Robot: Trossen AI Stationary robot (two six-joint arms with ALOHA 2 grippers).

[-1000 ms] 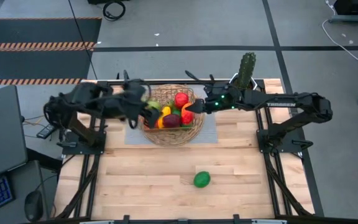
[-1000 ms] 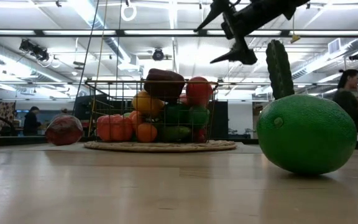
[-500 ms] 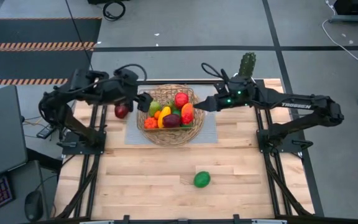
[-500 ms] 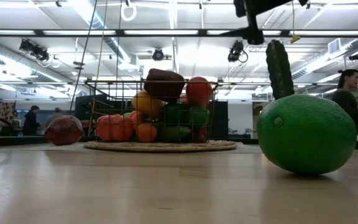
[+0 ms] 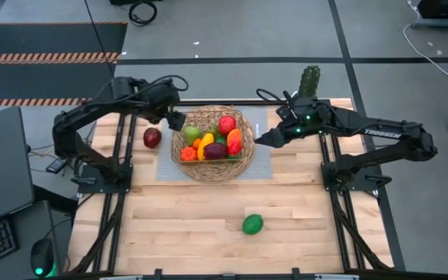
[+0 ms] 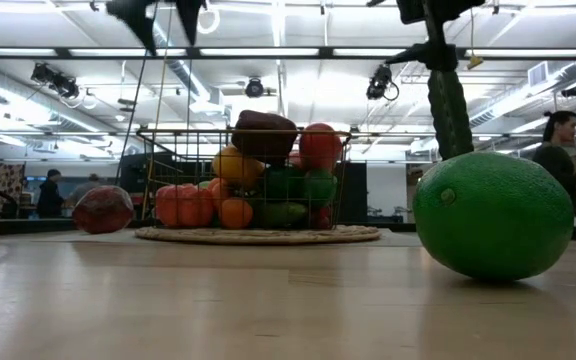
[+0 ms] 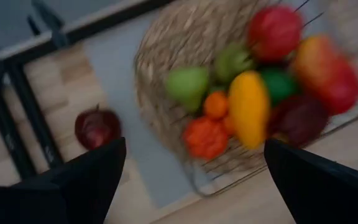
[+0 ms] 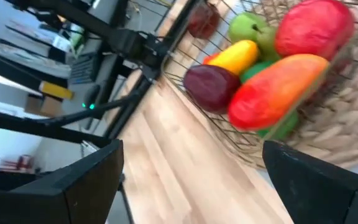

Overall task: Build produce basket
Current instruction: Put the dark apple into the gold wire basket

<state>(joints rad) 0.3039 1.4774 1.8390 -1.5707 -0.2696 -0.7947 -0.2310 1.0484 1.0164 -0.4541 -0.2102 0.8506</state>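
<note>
- The basket [image 5: 213,145], filled with produce [image 5: 213,143], is seen on the grey mat [image 5: 264,162].
- An apple [image 5: 152,138] is left of the basket; a lime [image 5: 253,225] is well in front.
- The left gripper [image 5: 176,120] is held at the basket's left rim, jaws apart, empty.
- The right gripper [image 5: 264,138] is held right of the basket, jaws apart, empty.

A tan woven basket [image 5: 212,163] sits on a grey mat [image 5: 263,163] over the pale wood-grain bench [image 5: 193,225]. Inside it show a red apple [image 5: 226,124], yellow mango [image 5: 207,145], dark plum [image 5: 215,151] and green pear [image 5: 191,134]. A dark red apple [image 5: 152,138] and green lime [image 5: 253,224] lie outside. The cactus [image 5: 309,80] is green.
</note>
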